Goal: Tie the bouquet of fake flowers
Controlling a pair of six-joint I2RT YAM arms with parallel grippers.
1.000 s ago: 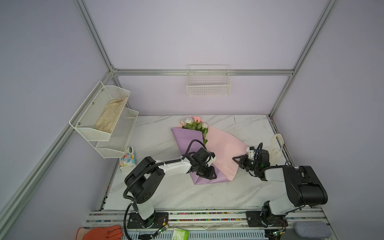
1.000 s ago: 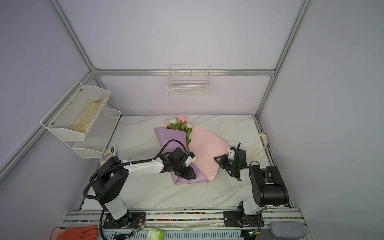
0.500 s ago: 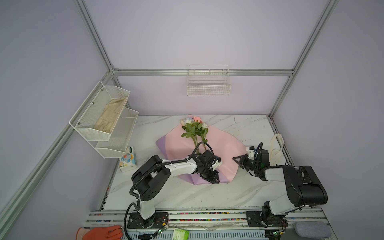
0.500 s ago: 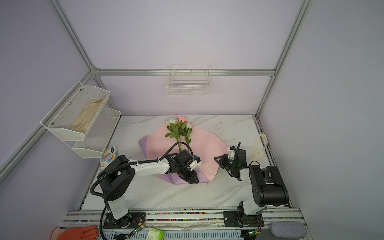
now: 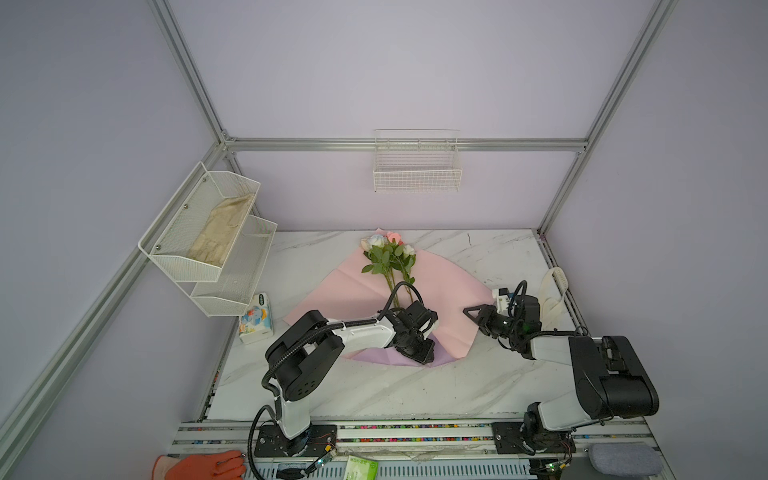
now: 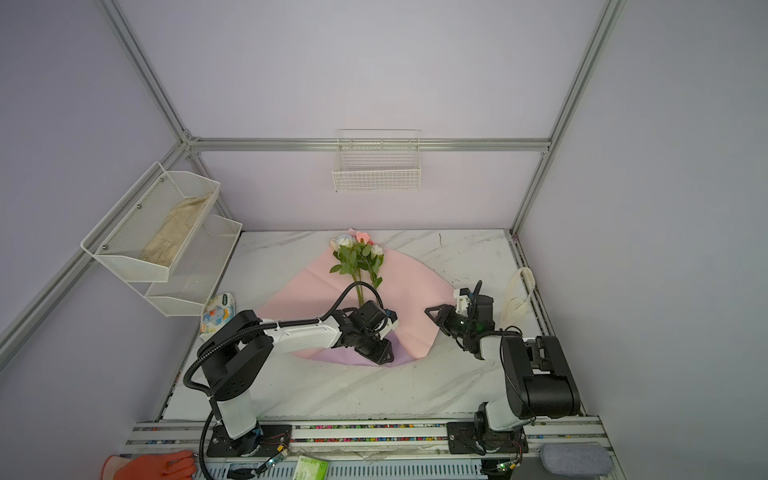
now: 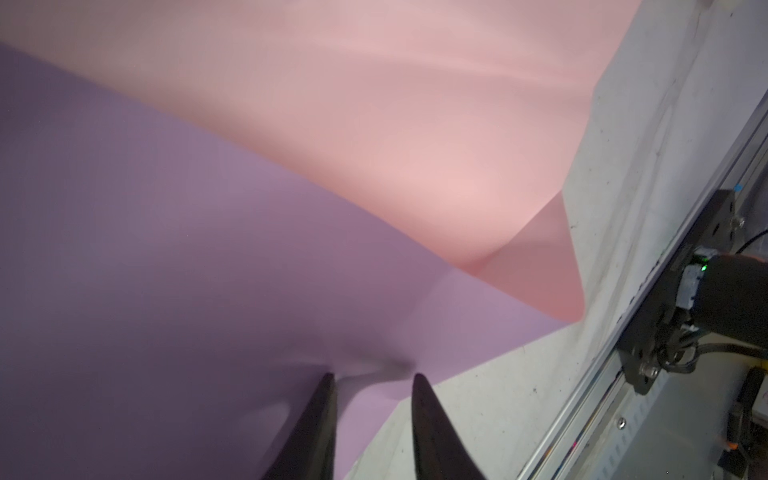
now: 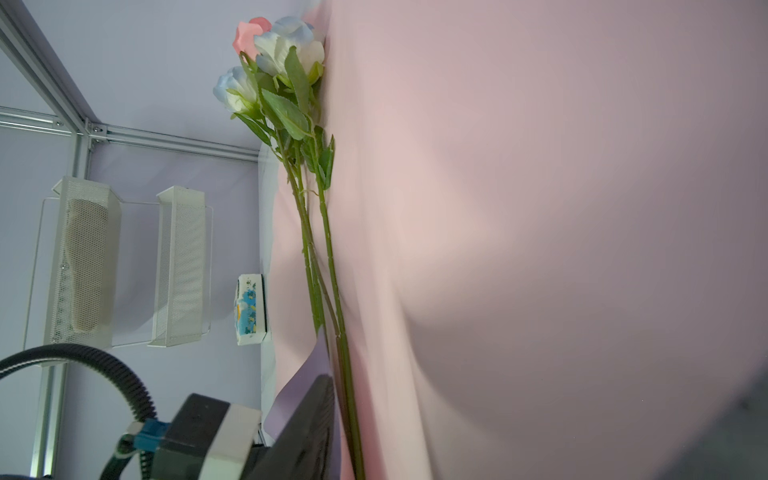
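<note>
The bouquet of fake flowers (image 5: 388, 253) (image 6: 357, 253) lies unwrapped on a flat pink paper sheet (image 5: 449, 286), heads toward the back wall. My left wrist hides its stem ends. My left gripper (image 5: 426, 357) (image 7: 372, 376) rests on the sheet's lilac near corner (image 7: 166, 249). Its fingers stand apart with a small raised fold of paper between the tips. My right gripper (image 5: 473, 320) (image 6: 435, 321) is open over the sheet's right edge, holding nothing. In the right wrist view the roses (image 8: 286, 62) and long stems lie against the pink paper.
A cream ribbon (image 5: 552, 295) lies by the right table edge. A tissue pack (image 5: 255, 320) stands at the left under a two-tier wire shelf (image 5: 208, 241) that holds a cloth. A wire basket (image 5: 417, 166) hangs on the back wall. An orange glove (image 5: 199, 467) lies at the front rail.
The lilac flap folded over the stems has fallen open, so the sheet lies flat and the flowers show. My right gripper has opened and let go of the paper. My left gripper moved down slightly.
</note>
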